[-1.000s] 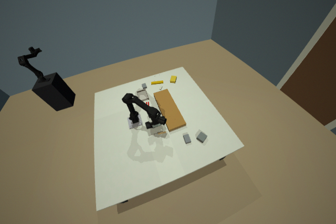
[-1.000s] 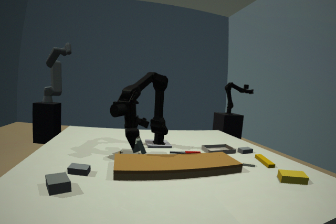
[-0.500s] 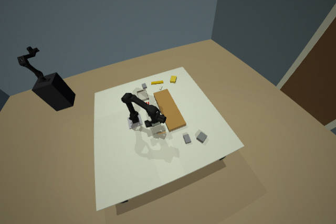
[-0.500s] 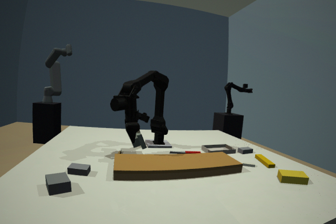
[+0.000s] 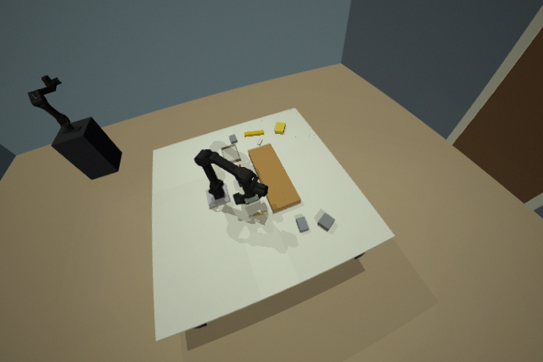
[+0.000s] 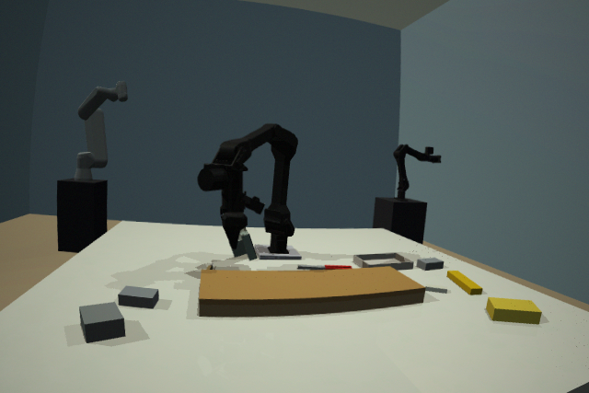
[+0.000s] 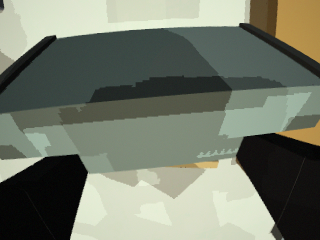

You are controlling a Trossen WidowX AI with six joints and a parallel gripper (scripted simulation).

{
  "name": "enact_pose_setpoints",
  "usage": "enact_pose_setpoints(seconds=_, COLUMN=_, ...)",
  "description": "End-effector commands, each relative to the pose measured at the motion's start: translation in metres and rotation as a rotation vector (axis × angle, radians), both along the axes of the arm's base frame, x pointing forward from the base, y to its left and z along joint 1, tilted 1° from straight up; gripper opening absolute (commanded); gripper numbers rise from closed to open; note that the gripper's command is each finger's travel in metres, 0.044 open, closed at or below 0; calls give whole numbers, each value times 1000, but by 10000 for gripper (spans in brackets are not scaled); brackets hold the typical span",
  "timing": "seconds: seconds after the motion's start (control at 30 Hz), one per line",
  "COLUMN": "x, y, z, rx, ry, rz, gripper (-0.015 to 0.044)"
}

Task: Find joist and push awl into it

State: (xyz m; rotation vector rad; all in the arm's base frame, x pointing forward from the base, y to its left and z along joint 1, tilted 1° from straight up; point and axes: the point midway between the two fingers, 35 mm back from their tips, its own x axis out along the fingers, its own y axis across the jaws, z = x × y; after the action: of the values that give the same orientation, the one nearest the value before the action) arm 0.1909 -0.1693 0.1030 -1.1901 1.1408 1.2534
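Observation:
My gripper is shut on the stud finder, a wide grey-green block that spans the wrist view. It holds the block tilted and a little above the table, beside the panel's near-left end in the top view. The orange-brown floor panel lies flat. The awl lies on the table below the block, mostly hidden in the wrist view. The tray stands beyond the arm base and holds no stud finder.
A red-handled tool lies between tray and gripper. Grey blocks lie past one panel end. A yellow bar, a yellow block and another grey block lie past the other.

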Motion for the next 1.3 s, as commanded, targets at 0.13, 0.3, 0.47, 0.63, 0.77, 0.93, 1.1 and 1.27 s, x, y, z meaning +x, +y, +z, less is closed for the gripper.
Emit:
enact_pose_setpoints(seconds=0.13, x=0, y=1, z=-1, rx=-61, ry=2, rz=-6, gripper=0)
enact_pose_setpoints(seconds=0.3, x=0, y=2, z=-2, rx=-92, ry=1, rz=-8, gripper=0)
enact_pose_setpoints(seconds=0.47, x=-1, y=3, z=-3, rx=-117, ry=3, rz=-8, gripper=0)
enact_pose_setpoints(seconds=0.63, x=-1, y=4, z=-3, rx=-157, ry=4, rz=-7, gripper=0)
enact_pose_setpoints(seconds=0.77, x=-1, y=5, z=-3, rx=-190, ry=3, rz=-8, gripper=0)
enact_pose_setpoints(seconds=0.93, x=-1, y=6, z=-4, rx=-230, ry=1, rz=-9, gripper=0)
enact_pose_setpoints(seconds=1.1, x=0, y=7, z=-4, rx=-271, ry=-2, rz=-11, gripper=0)
enact_pose_setpoints(seconds=1.27, x=-1, y=7, z=-4, rx=-289, ry=-1, rz=-11, gripper=0)
